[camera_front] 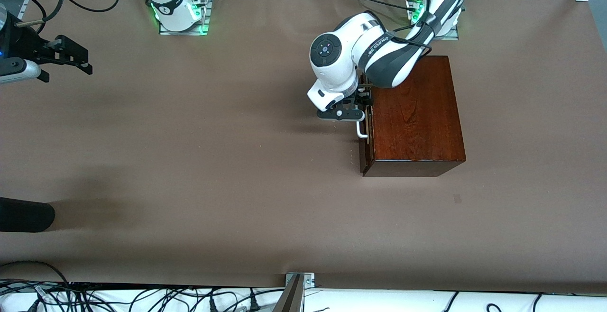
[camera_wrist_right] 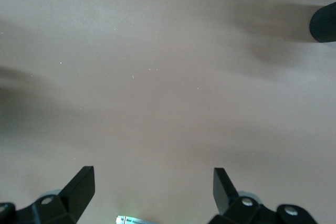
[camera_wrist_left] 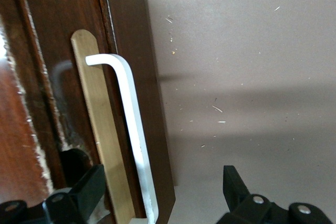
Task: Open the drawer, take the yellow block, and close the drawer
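From the front view, the dark reddish-brown wooden box (camera_front: 415, 117) sits on the brown table (camera_front: 213, 160) toward the left arm's end, closer to the edge where the bases stand than to the camera's edge. The drawer (camera_front: 364, 127) is shut flush in the box's face that looks toward the right arm's end, and only the camera-side end of its white handle (camera_front: 362, 132) peeks out. The left gripper (camera_front: 359, 113) is down at that drawer front, right at the handle, its arm bent over the box's top corner nearest the bases. The right gripper (camera_front: 76, 58) waits in the air over the table near the edge at the right arm's end, with its fingers parted around nothing. A black rounded object (camera_front: 26, 215) pokes in at that same edge, nearer the camera. The yellow block cannot be seen in any view. In the left wrist view, the handle (camera_wrist_left: 131, 129) runs as a white bar along a brass plate (camera_wrist_left: 102, 135) on the dark drawer front (camera_wrist_left: 134, 93). The left gripper (camera_wrist_left: 160, 187) is spread wide, one finger (camera_wrist_left: 86, 187) against the wood and the other (camera_wrist_left: 233, 184) over the bare table, so the bar lies between them ungripped. In the right wrist view, the right gripper (camera_wrist_right: 152, 184) shows both fingers (camera_wrist_right: 81, 184) well apart over plain tabletop (camera_wrist_right: 157, 77), with the black object (camera_wrist_right: 324, 23) at one corner.
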You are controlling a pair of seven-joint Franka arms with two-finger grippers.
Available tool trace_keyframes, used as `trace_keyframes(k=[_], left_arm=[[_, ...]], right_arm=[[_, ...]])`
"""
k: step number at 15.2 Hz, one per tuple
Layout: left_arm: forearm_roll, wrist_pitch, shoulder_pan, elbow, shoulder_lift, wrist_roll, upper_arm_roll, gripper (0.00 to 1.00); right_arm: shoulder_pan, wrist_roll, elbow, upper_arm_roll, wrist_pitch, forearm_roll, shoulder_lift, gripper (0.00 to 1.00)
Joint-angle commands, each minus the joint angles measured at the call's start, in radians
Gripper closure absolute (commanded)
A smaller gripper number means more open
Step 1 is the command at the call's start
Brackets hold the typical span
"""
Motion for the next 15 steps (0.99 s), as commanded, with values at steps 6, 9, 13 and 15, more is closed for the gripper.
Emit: trace_keyframes(k=[6, 9, 13, 15], left_arm=[[0.124, 0.056, -0.017, -0.048, 0.053, -0.103, -0.007, 0.0], [0.129, 0.078, -0.038, -0.042, 0.065, -0.146, -0.007, 0.0], [0.127, 0.141, -0.046, -0.035, 0.073, -0.148, -0.009, 0.0], [0.127, 0.174, -0.061, -0.033, 0.081, -0.148, -0.009, 0.0]], right_arm=[[-0.007, 0.009, 0.013, 0.004, -0.007, 0.017, 0.002, 0.0], [-0.007, 0.009, 0.013, 0.004, -0.013, 0.017, -0.001, 0.0], [-0.007, 0.009, 0.013, 0.006, -0.013, 0.018, -0.001, 0.0], [-0.007, 0.009, 0.013, 0.006, -0.013, 0.018, -0.001, 0.0]])
